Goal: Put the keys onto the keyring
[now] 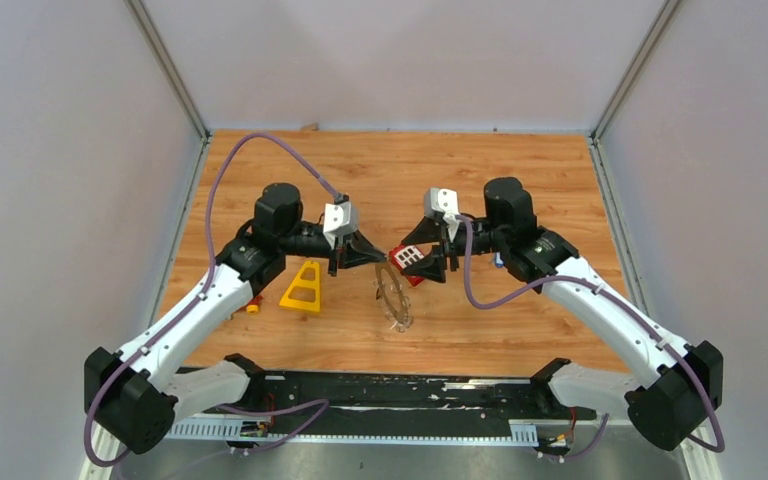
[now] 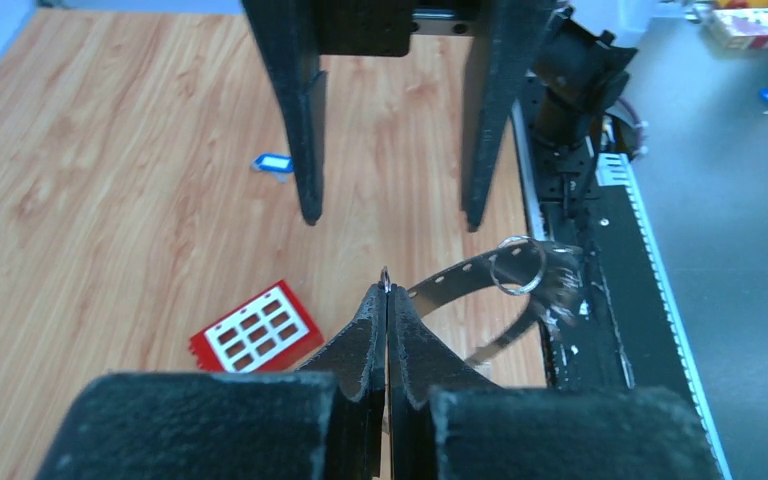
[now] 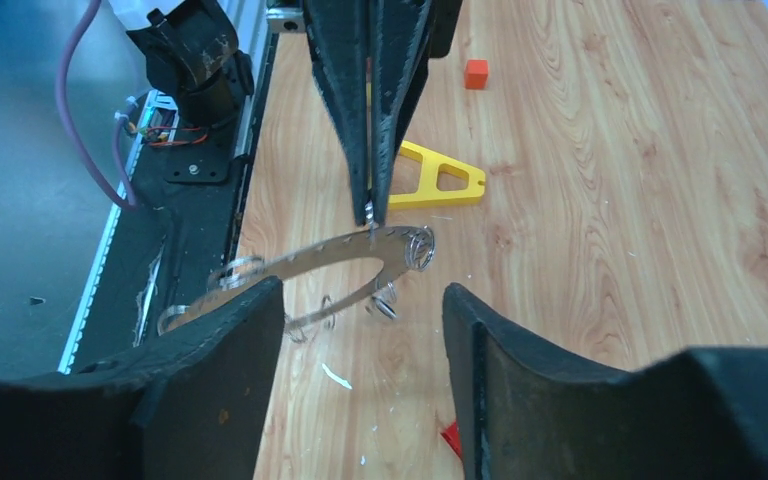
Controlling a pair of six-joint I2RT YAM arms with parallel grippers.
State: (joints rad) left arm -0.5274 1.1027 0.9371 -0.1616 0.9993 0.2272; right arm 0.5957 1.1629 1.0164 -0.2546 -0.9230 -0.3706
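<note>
Near the middle of the desk, toward its near edge, the left gripper (image 2: pixel 387 295) is clenched on the rim of the keyring (image 2: pixel 500 280), holding it up at a tilt. Facing it, the right gripper (image 3: pixel 360 296) stands released, grasping nothing. The blue-headed key (image 2: pixel 273 163) lies toward the right edge

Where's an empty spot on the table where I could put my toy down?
The far strip of table by the back wall is bare; so is the wood between the keyring and the right arm. It is crowded in the middle: left gripper, right gripper, keyring, red block, yellow frame.
</note>
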